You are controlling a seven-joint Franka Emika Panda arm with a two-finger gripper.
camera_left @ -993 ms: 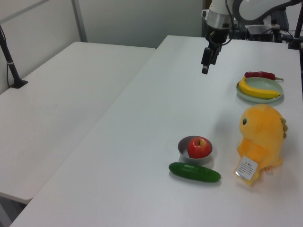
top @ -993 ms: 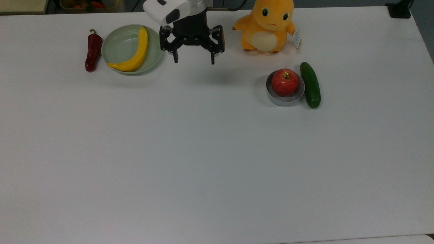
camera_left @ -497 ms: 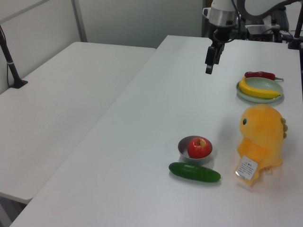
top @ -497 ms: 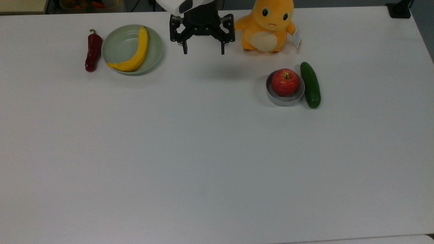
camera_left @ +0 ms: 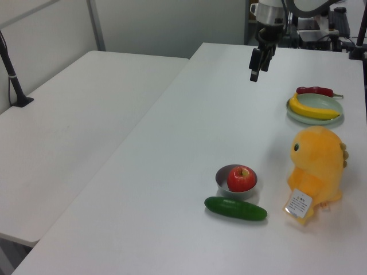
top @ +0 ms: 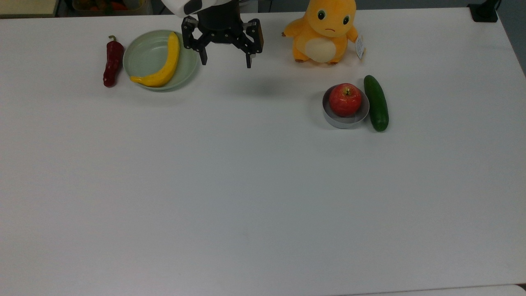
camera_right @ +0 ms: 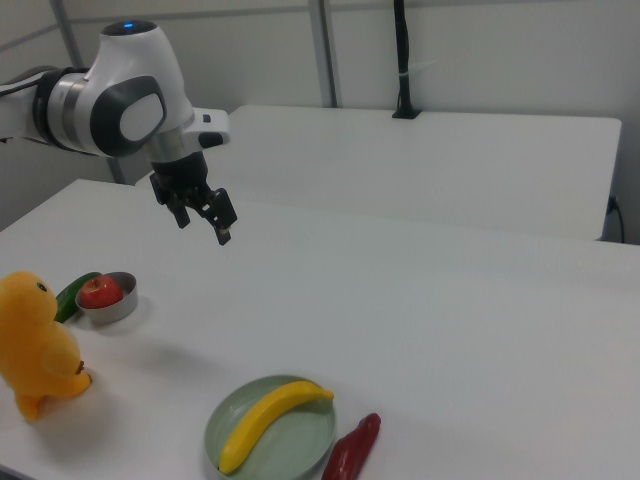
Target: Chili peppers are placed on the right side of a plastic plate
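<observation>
On the white surface [top: 246,185], the plastic plate [top: 150,55] holds a banana [top: 162,65]; the chili pepper lies just beside its rim, on the top view's left. The end effector [top: 225,61] hangs empty, fingers apart. The left view shows the plush toy's [camera_left: 316,169] tag [camera_left: 298,203], its print unreadable.

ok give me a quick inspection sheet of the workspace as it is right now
surface: white table, mostly bare
job's things: chili pepper on the table at the top view's left of the plastic plate
clutter: banana in the plate; apple in grey dish; cucumber beside it; orange plush toy
grippers: gripper open, above the table, holding nothing
cables: black cable at the second table's edge
surroundings: second white table
</observation>
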